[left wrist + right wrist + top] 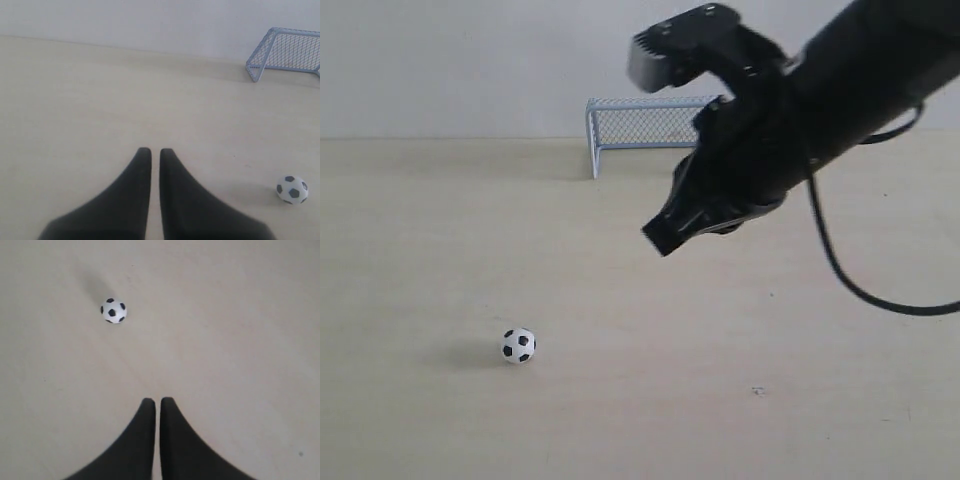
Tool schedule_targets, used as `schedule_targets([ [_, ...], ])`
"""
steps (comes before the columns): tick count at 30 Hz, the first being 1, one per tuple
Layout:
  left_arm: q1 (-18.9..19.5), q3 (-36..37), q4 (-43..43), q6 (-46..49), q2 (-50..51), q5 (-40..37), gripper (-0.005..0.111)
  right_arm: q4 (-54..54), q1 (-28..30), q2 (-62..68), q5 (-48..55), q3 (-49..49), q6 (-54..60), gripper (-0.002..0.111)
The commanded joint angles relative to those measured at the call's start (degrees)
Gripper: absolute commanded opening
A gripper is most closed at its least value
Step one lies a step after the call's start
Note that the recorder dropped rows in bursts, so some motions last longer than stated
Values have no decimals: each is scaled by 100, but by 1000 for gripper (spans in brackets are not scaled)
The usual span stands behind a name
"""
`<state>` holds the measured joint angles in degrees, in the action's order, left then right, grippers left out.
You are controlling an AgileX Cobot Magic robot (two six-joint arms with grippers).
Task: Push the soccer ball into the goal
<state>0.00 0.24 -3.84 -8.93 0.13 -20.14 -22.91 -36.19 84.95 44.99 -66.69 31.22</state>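
Observation:
The soccer ball [518,346] rests on the pale tabletop at the front left, far in front of the goal [640,125], which stands at the back against the wall. My right gripper [658,238] hangs in the air above the table's middle, to the right of the ball and well apart from it. Its fingers are shut with nothing between them [157,401], and the ball [114,310] lies ahead of the tips. My left gripper [155,151] is shut and empty too; its view shows the ball [292,189] off to one side and the goal [287,50] farther away.
The right arm's black body crosses the upper right of the exterior view and covers the goal's right part. A black cable [840,270] loops down from that arm. A light wall [470,60] bounds the table [440,250] at the back.

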Motion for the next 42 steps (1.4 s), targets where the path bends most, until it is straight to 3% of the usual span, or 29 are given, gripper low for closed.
schedule_targets([
  [1,11,-24,26,-53,-13,67,6,356,-539,691,395,-681,-221,0],
  [9,11,-24,26,-53,-13,67,6,935,-1050,1791,846,-1680,-714,0],
  [28,11,-24,26,-53,-13,67,6,1185,-2091,3526,1077,-2967,-269,0],
  [42,11,-24,26,-53,-13,67,6,1027,-2113,4054,533,-3094,-71,0],
])
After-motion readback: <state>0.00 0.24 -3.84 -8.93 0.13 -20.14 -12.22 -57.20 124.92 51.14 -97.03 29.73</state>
